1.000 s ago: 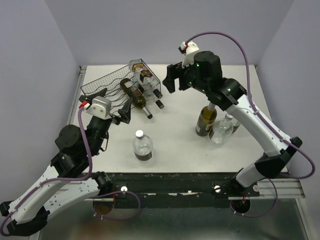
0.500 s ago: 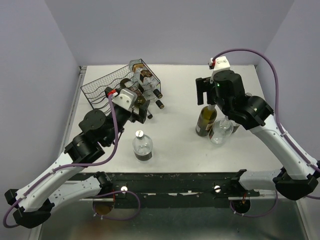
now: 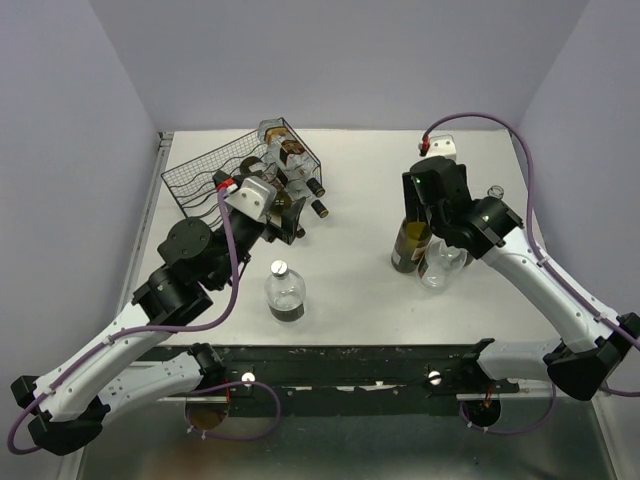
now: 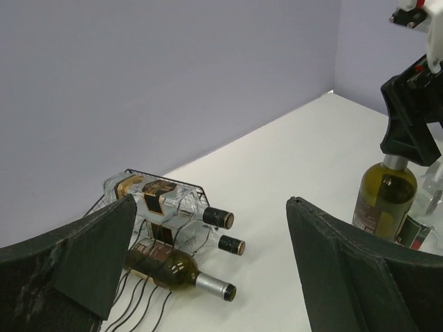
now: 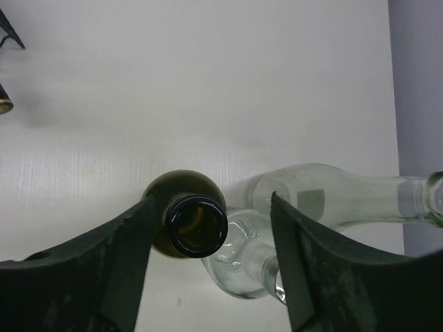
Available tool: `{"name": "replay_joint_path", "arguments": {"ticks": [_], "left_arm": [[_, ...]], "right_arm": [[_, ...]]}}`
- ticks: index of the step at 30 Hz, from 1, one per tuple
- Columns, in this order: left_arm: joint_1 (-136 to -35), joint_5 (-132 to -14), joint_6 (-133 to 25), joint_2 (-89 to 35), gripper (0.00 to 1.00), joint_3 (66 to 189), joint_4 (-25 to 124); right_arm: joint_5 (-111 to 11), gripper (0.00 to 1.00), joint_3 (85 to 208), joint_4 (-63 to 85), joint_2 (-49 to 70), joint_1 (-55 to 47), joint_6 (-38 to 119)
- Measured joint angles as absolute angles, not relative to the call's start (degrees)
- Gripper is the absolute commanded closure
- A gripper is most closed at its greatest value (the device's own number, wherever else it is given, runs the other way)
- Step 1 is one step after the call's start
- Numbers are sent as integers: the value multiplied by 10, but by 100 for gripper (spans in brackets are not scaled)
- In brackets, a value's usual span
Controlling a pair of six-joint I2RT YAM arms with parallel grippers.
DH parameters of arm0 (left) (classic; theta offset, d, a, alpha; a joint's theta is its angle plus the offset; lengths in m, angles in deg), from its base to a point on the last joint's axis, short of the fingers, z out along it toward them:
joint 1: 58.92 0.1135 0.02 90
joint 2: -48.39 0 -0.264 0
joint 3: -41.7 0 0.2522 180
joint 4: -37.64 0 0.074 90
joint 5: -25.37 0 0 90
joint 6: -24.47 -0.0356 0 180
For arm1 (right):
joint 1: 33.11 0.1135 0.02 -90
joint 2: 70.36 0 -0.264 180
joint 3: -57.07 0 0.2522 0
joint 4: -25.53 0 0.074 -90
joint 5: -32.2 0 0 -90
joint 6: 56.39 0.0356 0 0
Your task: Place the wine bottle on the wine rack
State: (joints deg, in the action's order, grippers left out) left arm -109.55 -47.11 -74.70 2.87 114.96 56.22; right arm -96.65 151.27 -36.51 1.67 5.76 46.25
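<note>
1. The green wine bottle (image 3: 410, 246) stands upright on the white table (image 3: 350, 285), right of centre and well apart from the wine rack (image 3: 200, 176). Its mouth (image 5: 199, 225) is uncapped.
2. The right gripper (image 5: 212, 207) hangs directly over this bottle with one of its fingers (image 5: 124, 263) on each side of the neck. The fingers are spread and not clamped: a gap shows between the neck and the right-hand finger. The other finger sits close to the glass, and I cannot tell whether it touches.
3. A clear glass bottle (image 3: 441, 262) stands just beside the green one, on its right. The right wrist view shows a second clear bottle (image 5: 346, 197) standing upright behind it.
4. The black wire rack sits at the far left of the table, set at an angle. Three bottles already lie in it with their necks pointing out towards the table's middle:
   - a clear bottle with a dark cap (image 4: 221, 218)
   - a second bottle, with a gold-ringed cap (image 4: 237, 245)
   - a green bottle with a silver foil top (image 4: 181, 271), lowest of the three
5. The left gripper (image 4: 211, 207) hovers near the rack's open side with its fingers (image 4: 90, 256) released and fully spread. It holds nothing.
6. A short clear bottle with a silver cap (image 3: 285, 291) stands alone near the front edge, between the two arms.
</note>
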Motion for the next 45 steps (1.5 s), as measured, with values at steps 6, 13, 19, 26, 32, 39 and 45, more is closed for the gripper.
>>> {"name": "replay_joint_path", "arguments": {"ticks": [6,13,19,26,32,39,45], "left_arm": [[-1095,-477,-750,24,1,1150,552],[-1095,-491,-753,16,1,1150,537],[-1095,-503,-755,5,1,1150,532],[-1095,-563,-758,3,1,1153,532],[-1095,-688,-765,-8,1,1160,545],[-1095,-781,-756,-18,1,1162,552],[-1095,-866,-748,-37,1,1157,576]], "right_arm": [[-928,42,1483,-341,20,47,473],[-906,93,1471,-316,21,47,483],[-897,99,1470,-309,21,46,478],[-831,100,1470,-308,-2,45,465],[-738,99,1470,-301,-91,45,465],[-627,99,1461,-277,-170,45,464],[-540,99,1444,-251,-214,45,468]]}}
